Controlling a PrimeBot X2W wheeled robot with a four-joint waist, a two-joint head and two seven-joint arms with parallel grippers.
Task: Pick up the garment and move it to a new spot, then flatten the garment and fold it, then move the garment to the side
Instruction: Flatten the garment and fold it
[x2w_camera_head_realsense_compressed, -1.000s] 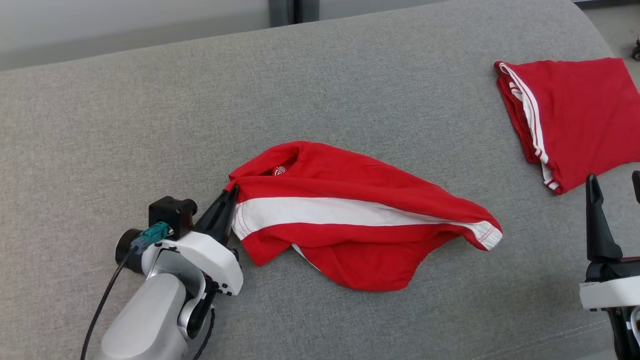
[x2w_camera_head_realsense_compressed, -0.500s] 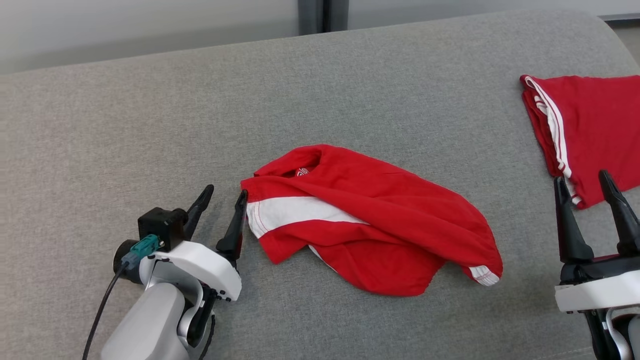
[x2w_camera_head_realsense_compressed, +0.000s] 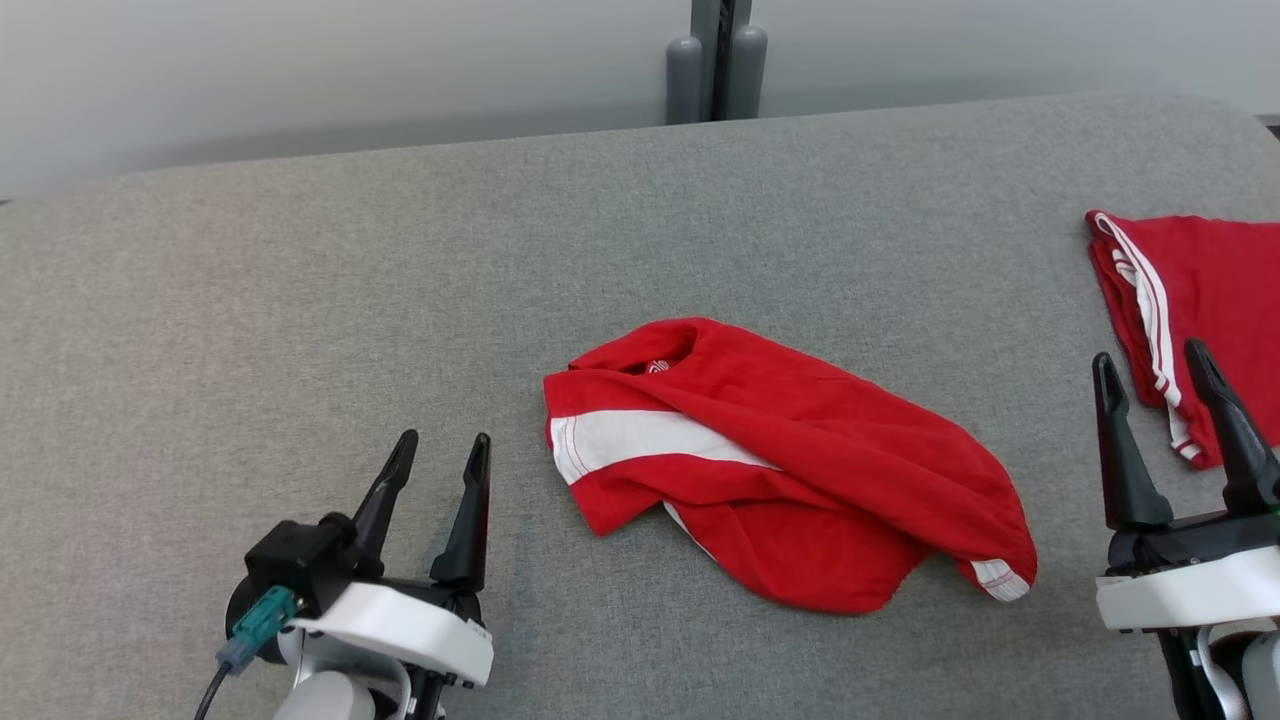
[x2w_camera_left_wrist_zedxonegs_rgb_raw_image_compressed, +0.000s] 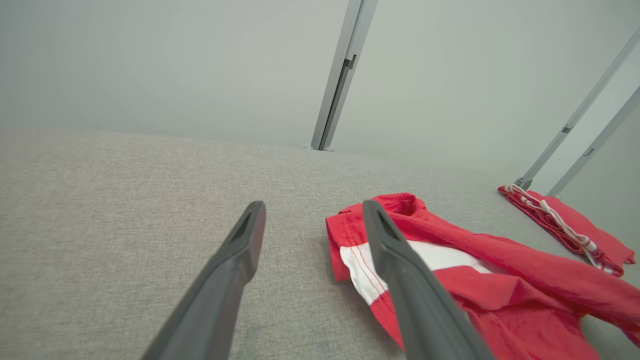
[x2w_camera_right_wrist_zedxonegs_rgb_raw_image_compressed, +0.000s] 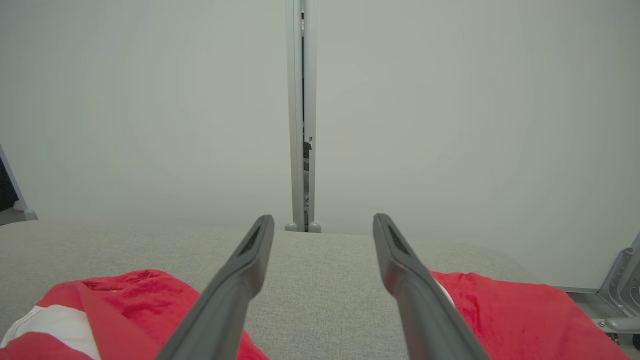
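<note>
- The left gripper (x2w_camera_head_realsense_compressed: 445, 437) sits at the lower left of my head view. Both dark fingers are spread wide with nothing between them. It is just beside the garment's left edge but apart from it.
- The right gripper (x2w_camera_head_realsense_compressed: 1147, 352) sits at the lower right of the head view, fingers likewise spread wide and empty. Its right finger overlaps the near edge of the folded red garment (x2w_camera_head_realsense_compressed: 1210, 300) in that view. I cannot confirm contact.
- The garment (x2w_camera_head_realsense_compressed: 800, 470) is red and lies crumpled and loosely bunched on the grey upholstered surface (x2w_camera_head_realsense_compressed: 400, 280). It is near the centre of the head view, between the two grippers and closer to the left one.
- The white band (x2w_camera_head_realsense_compressed: 640, 440) crosses the garment's left portion, with red stitch lines at its left end.
- The neck label (x2w_camera_head_realsense_compressed: 655, 366) is a small white-and-red mark inside the collar opening at the garment's upper left. It is too small for me to read any writing or brand.
- The cuff (x2w_camera_head_realsense_compressed: 1000, 578) is white and ribbed, and lies at the garment's lower right tip.
- The folded red garment has white stripes along its left edge. It lies at the right edge of the surface, well apart from the crumpled one.
- The metal post (x2w_camera_head_realsense_compressed: 718, 60) stands upright behind the far edge of the surface, against a pale wall (x2w_camera_head_realsense_compressed: 300, 80).
</note>
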